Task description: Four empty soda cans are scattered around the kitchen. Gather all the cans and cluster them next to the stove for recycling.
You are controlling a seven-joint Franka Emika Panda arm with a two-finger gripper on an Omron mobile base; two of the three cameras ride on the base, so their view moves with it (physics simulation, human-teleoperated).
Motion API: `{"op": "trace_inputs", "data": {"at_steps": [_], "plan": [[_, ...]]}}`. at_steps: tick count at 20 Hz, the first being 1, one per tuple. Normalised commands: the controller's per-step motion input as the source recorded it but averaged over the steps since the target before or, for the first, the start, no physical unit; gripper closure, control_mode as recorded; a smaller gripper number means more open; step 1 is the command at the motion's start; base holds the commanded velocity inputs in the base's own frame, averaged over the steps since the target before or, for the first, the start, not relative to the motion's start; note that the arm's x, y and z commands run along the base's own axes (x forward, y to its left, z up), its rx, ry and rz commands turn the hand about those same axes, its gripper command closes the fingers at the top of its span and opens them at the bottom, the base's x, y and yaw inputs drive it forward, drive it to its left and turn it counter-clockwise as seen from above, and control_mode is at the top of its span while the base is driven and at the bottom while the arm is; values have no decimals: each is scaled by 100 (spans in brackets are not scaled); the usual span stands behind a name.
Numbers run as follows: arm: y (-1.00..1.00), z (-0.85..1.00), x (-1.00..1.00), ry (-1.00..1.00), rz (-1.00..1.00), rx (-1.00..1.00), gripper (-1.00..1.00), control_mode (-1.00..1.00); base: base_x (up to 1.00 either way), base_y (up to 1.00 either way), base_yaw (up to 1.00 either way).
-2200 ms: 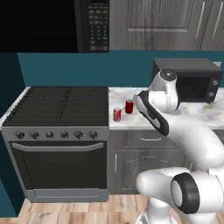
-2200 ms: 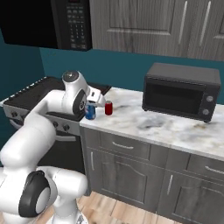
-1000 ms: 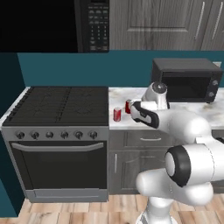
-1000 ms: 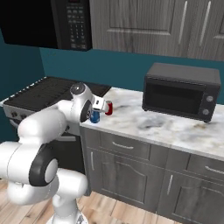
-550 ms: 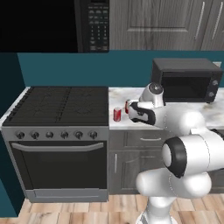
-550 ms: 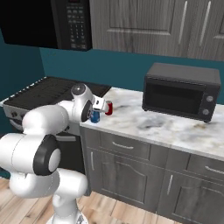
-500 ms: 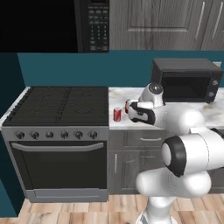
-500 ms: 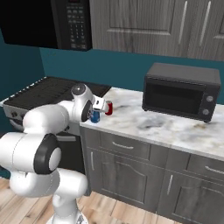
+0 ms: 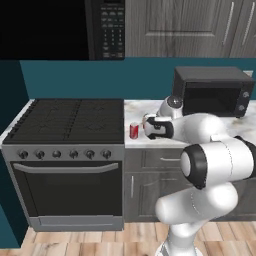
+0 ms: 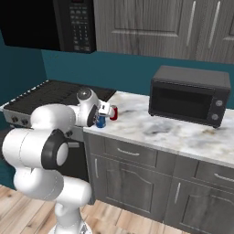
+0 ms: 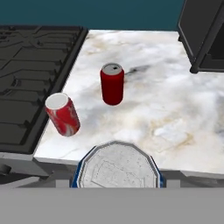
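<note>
Blue can point(image 11: 117, 165) in the pincer point(image 10: 103, 117), beside the stove point(image 9: 65, 120).
The pincer is clamped on it; two red cans point(image 11: 112, 83) point(image 11: 64, 114) stand upright on the surface point(image 11: 175, 109).

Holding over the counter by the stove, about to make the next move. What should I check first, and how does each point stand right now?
1. Blue soda can with silvery top under the gripper: ok, it sits directly below the hand.
2. Fingers closed on the blue can: cannot tell, the can hides them.
3. Blue can resting on the marble counter: cannot tell.
4. Farther red soda can: ok, upright on the counter, apart from the others.
5. Nearer red soda can: ok, on the counter at the edge of the black stove.
</note>
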Motion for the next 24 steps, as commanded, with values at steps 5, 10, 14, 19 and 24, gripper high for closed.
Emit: {"op": "trace_inputs", "data": {"at_steps": [5, 10, 14, 19, 24], "plan": [[0, -14, 18, 0, 0, 0, 100, -100, 0, 0, 0], [0, -13, 12, 0, 0, 0, 100, -100, 0, 0, 0], [0, -12, 11, 0, 0, 0, 100, -100, 0, 0, 0], [0, -14, 10, -1, 0, 0, 100, -100, 0, 0, 0], [0, -17, 6, -2, 0, 0, 100, -100, 0, 0, 0]]}}
